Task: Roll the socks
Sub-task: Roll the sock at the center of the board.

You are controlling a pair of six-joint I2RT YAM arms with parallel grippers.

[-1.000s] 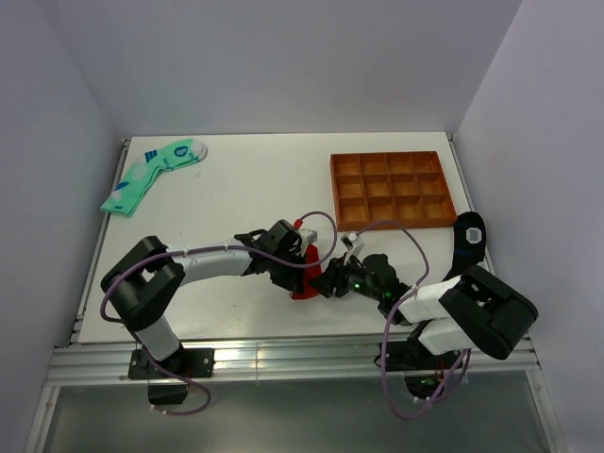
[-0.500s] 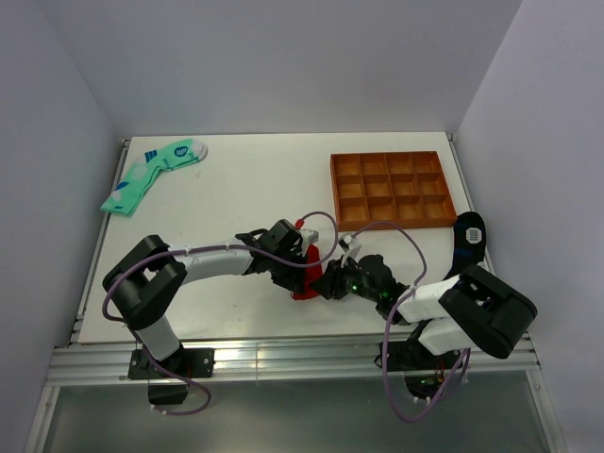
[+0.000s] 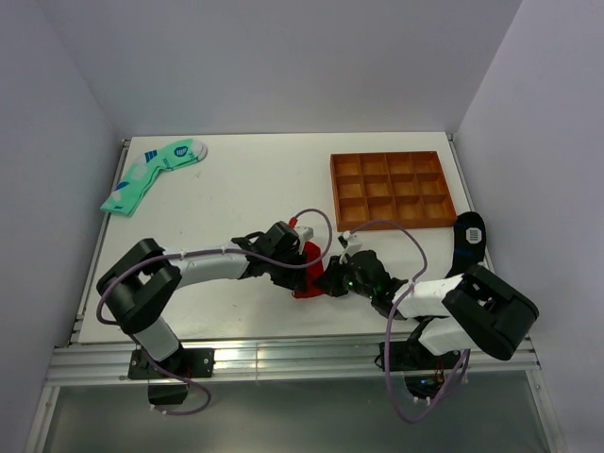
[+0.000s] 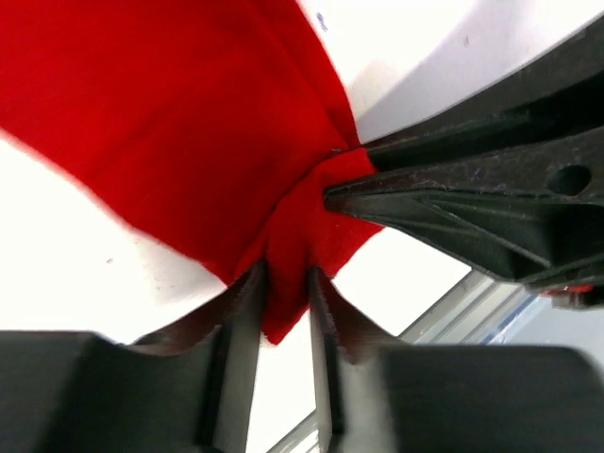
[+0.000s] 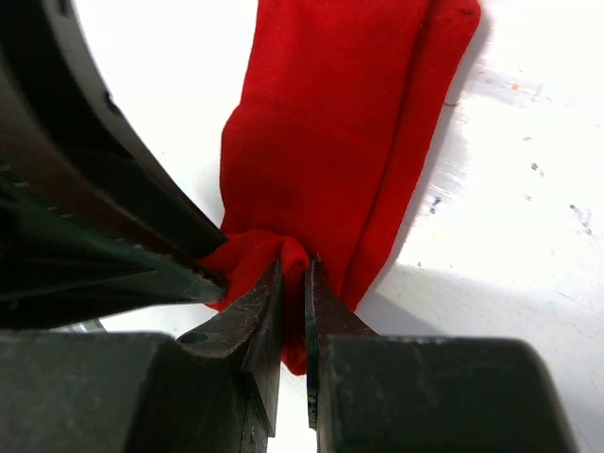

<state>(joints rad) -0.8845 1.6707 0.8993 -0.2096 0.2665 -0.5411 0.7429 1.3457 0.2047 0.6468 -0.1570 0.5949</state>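
Near the front edge of the table, just ahead of the arm bases, the red socks are gripped at one end by both pincers. The right gripper is closed tight on a bunched fold of fabric. The left gripper is set narrow, with a tuck of the same cloth pinched between its jaws. Both pinches are made at nearly one spot, from opposite sides, so neither arm is clearly nearer. From there the rest of the socks is laid flat straight ahead of the right gripper, long axis in line with its fingers. The fabric is seen as bright red, soft and doubled lengthwise; no mark is visible. Judged: rolling is barely begun, and the next turn is to be driven along that axis. Farther back, a brown compartment tray is seen to the right, a black sock at the right edge and a mint-green sock at the far left.
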